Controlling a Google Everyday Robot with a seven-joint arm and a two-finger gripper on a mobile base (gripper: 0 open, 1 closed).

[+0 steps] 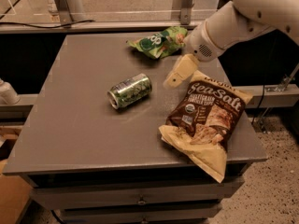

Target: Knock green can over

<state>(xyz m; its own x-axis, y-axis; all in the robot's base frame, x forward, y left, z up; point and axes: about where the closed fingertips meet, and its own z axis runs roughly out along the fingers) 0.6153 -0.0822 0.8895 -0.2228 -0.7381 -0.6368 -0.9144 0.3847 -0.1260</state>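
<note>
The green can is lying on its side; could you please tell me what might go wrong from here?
The green can lies on its side on the table and could roll toward an edge. The gripper hangs close by the brown chip bag; a careless move might drag the bag, which overhangs the table's front edge.

The single camera looked down at a slant from above the near edge of the tabletop [70, 129], facing its far edge and the railing [117, 26] beyond. It stood close enough that the tabletop filled most of the view, both near corners inside it, with the drawer fronts [140, 202] below and a strip of speckled floor [278, 185] at the right. The can [130, 91] lay just left of the view's middle. The arm [243, 17] showed at the upper right corner, cut off by the edge. The claw [180, 73] hung right of centre, over the tabletop, just above the brown bag [205, 120].
</note>
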